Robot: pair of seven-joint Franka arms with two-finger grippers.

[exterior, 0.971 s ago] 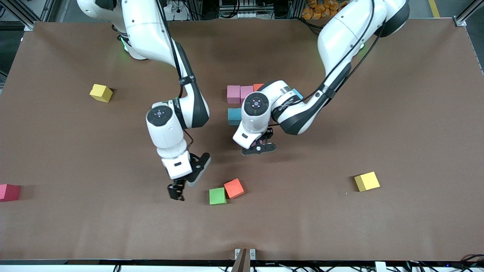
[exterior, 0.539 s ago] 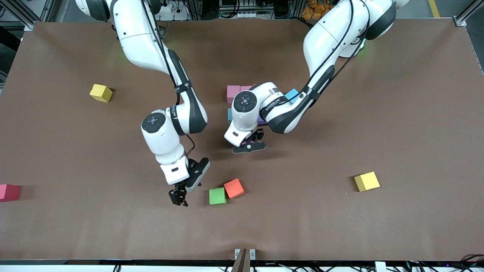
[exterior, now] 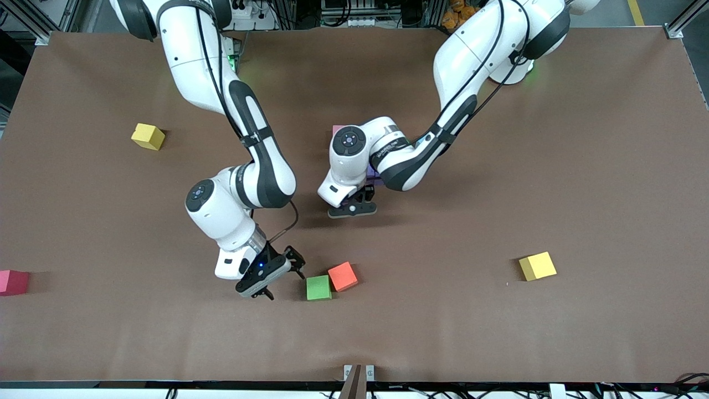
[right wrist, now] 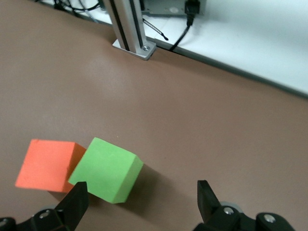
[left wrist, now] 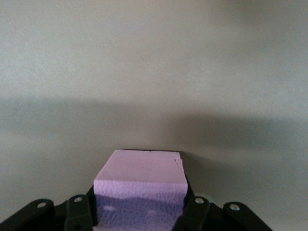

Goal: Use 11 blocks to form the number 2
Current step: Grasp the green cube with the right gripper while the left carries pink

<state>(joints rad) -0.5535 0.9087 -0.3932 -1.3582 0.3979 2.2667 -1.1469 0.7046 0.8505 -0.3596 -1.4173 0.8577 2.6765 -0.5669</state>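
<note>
Two blocks [exterior: 330, 282] touch beside right pincer [exterior: 283, 275]

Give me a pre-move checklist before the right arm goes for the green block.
1. Right gripper open: ok, its fingers stand wide apart in the right wrist view.
2. Right gripper lined up on the green block: not ok, the block sits off to one side, by one finger rather than between the two.
3. Room around the green block: not ok, the orange block touches it.
4. Left gripper out of the way: ok, it is over bare table near the middle.
5. Left gripper's load secure: ok, it is shut on a purple block.
6. State of the digit so far: cannot tell, the left arm covers the placed blocks.
</note>
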